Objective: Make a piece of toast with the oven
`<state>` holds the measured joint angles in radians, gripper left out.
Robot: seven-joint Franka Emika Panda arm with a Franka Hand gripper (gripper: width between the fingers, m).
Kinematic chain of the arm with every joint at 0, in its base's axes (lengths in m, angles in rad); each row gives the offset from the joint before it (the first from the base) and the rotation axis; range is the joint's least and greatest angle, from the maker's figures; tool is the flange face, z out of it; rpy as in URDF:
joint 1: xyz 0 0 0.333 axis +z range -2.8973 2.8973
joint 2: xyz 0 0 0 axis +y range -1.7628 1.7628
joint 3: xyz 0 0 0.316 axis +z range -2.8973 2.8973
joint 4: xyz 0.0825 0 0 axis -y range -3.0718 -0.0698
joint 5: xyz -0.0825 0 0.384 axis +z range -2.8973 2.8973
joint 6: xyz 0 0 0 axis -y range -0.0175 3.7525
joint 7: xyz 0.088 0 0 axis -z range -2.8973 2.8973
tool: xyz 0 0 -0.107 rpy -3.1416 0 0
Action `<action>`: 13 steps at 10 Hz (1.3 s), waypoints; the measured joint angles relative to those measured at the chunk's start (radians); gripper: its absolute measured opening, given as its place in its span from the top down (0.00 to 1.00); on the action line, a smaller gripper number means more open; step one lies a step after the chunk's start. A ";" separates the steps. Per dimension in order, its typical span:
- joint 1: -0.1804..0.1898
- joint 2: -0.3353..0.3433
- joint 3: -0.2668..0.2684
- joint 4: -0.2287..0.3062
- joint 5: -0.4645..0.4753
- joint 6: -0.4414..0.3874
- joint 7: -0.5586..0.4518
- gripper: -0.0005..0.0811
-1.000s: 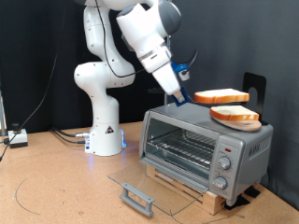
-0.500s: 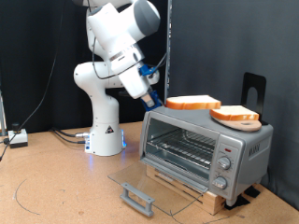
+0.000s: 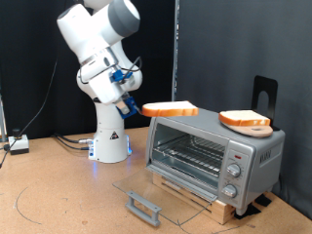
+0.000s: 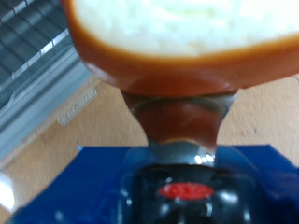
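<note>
- Exterior view: gripper [image 3: 135, 108] sits up in the air, off the oven's [image 3: 214, 152] top corner on the exterior view's left, holding a spatula with the piece of toast [image 3: 169, 109] on its blade. Slice sticks out flat toward the oven, level w/ its roof but not resting on it.
- Handling, my read: slice looks light and soft-crumbed, w/ firmer crust; if held cantilevered from one edge it could sag or tear, so the spatula under it is the sensible hold. Not slippery by the look of it, but crumbly.
- 2nd bread slice [image 3: 244, 118] lies on a round wooden board [image 3: 248, 127] on the oven roof, far side from the gripper; well apart from the held slice.
- Oven as container: glass door [image 3: 154, 194] dropped fully open, lying near flat above the worktop [image 3: 58, 195], grey bar handle [image 3: 142, 206] at its front edge. Wire rack [image 3: 190, 154] visible inside; nothing seen on it. Knobs [image 3: 233, 175] on the side panel at the exterior view's right.
- Oven stands on a low wooden base [image 3: 195, 195], it seems.
- Wrist view: toast [image 4: 187, 37] fills the frame beyond the gripper [image 4: 177, 98], pale face, orange-brown crust resting on the spatula's blade. Rack bars [image 4: 28, 42] and oven front edge show beside the slice, worktop [image 4: 271, 117] below. Blurry, so can't tell grip depth.
</note>
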<state>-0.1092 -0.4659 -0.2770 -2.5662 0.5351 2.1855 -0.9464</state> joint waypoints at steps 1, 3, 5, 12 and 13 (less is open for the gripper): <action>-0.013 0.000 -0.009 0.006 -0.013 -0.020 -0.008 0.50; -0.002 0.001 -0.021 0.005 0.006 -0.064 -0.066 0.50; 0.021 0.005 -0.063 0.009 0.018 -0.148 -0.245 0.50; 0.016 0.184 -0.075 0.044 -0.169 -0.068 -0.394 0.50; 0.016 0.184 -0.076 0.042 -0.163 -0.069 -0.394 0.50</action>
<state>-0.0933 -0.2820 -0.3525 -2.5240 0.3719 2.1161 -1.3408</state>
